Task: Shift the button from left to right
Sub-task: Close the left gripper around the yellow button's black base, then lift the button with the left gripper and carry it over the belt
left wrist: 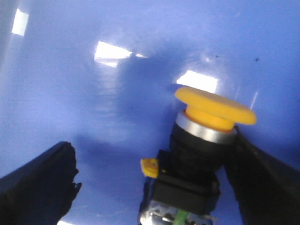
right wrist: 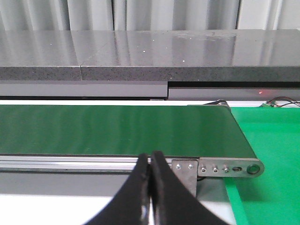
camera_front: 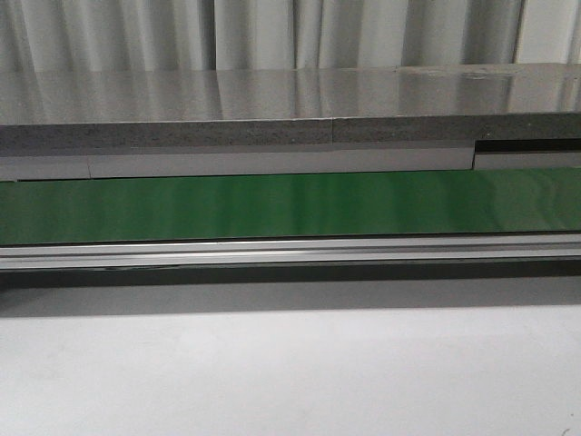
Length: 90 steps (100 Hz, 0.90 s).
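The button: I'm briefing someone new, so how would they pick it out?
Over the blue surface in the left wrist view, between the open left gripper's black fingers, sits the button. Its yellow mushroom cap, silver collar and black body mark it out.

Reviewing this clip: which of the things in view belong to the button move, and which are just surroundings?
Part of the job:
- button, yellow head, black body, between the left gripper fingers, one finger against it, the other apart
- right gripper, fingers together, holding nothing

Surroundings:
- blue surface under the button
- green conveyor belt
- grey stone-like shelf
- bright green mat
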### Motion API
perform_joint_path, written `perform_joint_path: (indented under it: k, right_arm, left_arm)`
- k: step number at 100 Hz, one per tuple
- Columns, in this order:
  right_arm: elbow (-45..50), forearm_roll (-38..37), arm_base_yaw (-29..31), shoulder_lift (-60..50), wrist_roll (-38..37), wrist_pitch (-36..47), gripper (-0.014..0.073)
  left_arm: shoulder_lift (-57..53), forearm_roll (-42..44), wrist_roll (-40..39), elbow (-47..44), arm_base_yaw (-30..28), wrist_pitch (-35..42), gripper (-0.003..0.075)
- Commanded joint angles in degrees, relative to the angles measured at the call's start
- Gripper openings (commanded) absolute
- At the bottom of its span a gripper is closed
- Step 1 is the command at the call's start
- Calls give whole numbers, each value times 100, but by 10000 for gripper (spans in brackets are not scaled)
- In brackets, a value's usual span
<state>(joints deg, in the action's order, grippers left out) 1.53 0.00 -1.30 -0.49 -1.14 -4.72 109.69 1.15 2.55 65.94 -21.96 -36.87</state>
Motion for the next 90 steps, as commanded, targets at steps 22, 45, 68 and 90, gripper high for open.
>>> perform_joint_path:
  k: [22,45,68,90]
  right_arm:
    - [-91,-83,30,-124,-5,426,-68]
    - [-91,-83,30,-124,-5,426,-68]
    - [-91,-83,30,-124,-5,426,-68]
    - [-91,-83,30,-124,-5,426,-68]
  left_arm:
    - [-125,-57,6,120,1,99,323]
    - [-137,-57,6,156,1,85,44]
    - [-493,-213,6,718,1,-244,41]
    - [-1020,-601,148,1244,249,-670,41]
